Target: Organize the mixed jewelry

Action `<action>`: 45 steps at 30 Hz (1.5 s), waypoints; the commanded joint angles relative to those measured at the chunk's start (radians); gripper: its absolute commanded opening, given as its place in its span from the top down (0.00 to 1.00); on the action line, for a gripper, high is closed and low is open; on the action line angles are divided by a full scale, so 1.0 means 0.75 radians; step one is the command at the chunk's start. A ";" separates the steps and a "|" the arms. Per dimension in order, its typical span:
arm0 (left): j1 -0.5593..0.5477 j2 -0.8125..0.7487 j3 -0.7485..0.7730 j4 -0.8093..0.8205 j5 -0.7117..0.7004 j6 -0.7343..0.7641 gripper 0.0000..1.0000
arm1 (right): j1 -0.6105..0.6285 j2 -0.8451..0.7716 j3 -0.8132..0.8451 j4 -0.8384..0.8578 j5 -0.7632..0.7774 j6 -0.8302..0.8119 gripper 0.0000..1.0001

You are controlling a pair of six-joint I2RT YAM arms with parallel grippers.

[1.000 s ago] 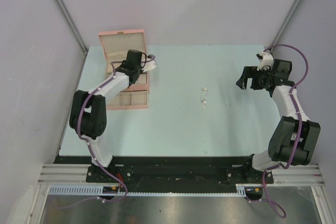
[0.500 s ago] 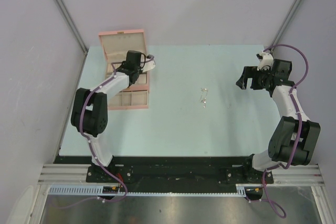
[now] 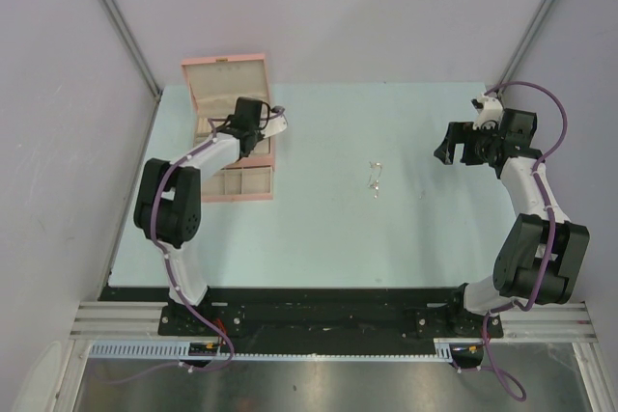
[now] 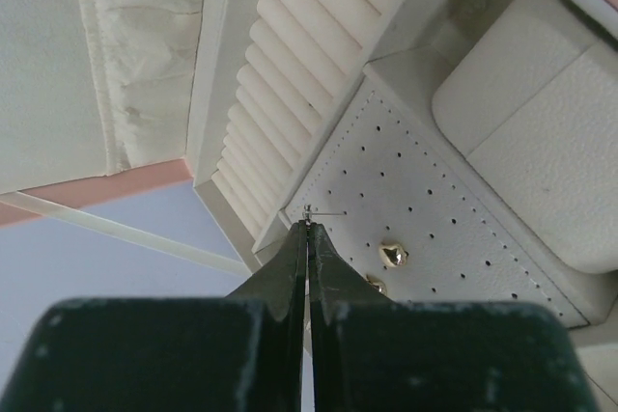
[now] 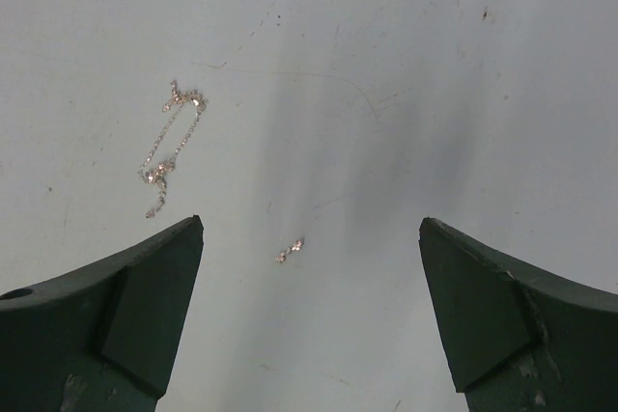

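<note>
Seating a stud while the rest waits on the table

Pressing its tips tight together, the left gripper [image 4: 308, 229] appears to nip a silvery stud [image 4: 309, 211] right at the near corner of the perforated panel [image 4: 454, 229] inside the pink box [image 3: 224, 79]. Two gold studs [image 4: 391, 256] already sit in that panel, and the ring rolls [image 4: 290, 55] lie just beyond it. The right gripper [image 5: 311, 224] hangs with its jaws spread wide and empty above the table [image 3: 319, 229]. Below it lie a fine chain [image 5: 157, 174] and, near it, a small loose piece [image 5: 292, 250]. In the top view these show as a faint glint mid-table, well apart from the box.

The risks, as I judge them:
- The stud is held by very little metal. A slight twist at the tips could flick it into the rolls or down a gap, where it would be hard to recover.
- The post must meet a hole. If it lands between holes, pushing down would bend it or skate it across the panel.
- Opening before the post is seated would leave it lying loose.
- On the other side, the chain is thin and flat against the table. Closing on it from above may only scrape the surface or drag it into the small piece.

Against a second ago, the left arm's elbow has swung slightly inward and its gripper has come down a little toward the box. The right arm and the pieces on the table sit just as they did
</note>
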 commanded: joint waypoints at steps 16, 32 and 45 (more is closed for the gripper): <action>-0.021 0.086 0.089 0.043 -0.070 -0.045 1.00 | -0.006 0.028 0.019 0.002 0.007 0.001 0.00; -0.017 0.098 0.095 0.069 -0.089 -0.023 1.00 | -0.006 0.020 0.019 0.002 0.013 -0.002 0.00; -0.006 0.127 0.136 0.071 -0.093 -0.023 1.00 | -0.006 0.020 0.019 0.002 0.019 -0.004 0.00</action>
